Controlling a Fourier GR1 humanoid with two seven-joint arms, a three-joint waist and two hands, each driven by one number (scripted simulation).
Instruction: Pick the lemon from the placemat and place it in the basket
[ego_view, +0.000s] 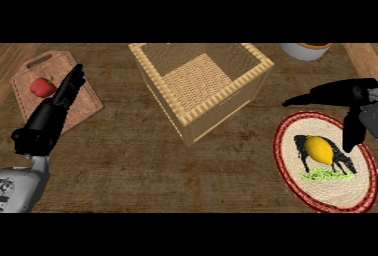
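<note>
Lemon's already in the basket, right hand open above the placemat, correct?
Not quite. The head view shows the lemon lying on the placemat, not in the basket. The rest holds: the right hand is open above the placemat.

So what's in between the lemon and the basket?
Nothing stands there. In the head view, between the lemon and the basket you see only the placemat with its red rim, then bare wooden counter.

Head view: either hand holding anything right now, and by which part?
Nothing is held. The right hand hangs open above the placemat, apart from the lemon. The left hand is open, fingers straight, over the cutting board.
</note>
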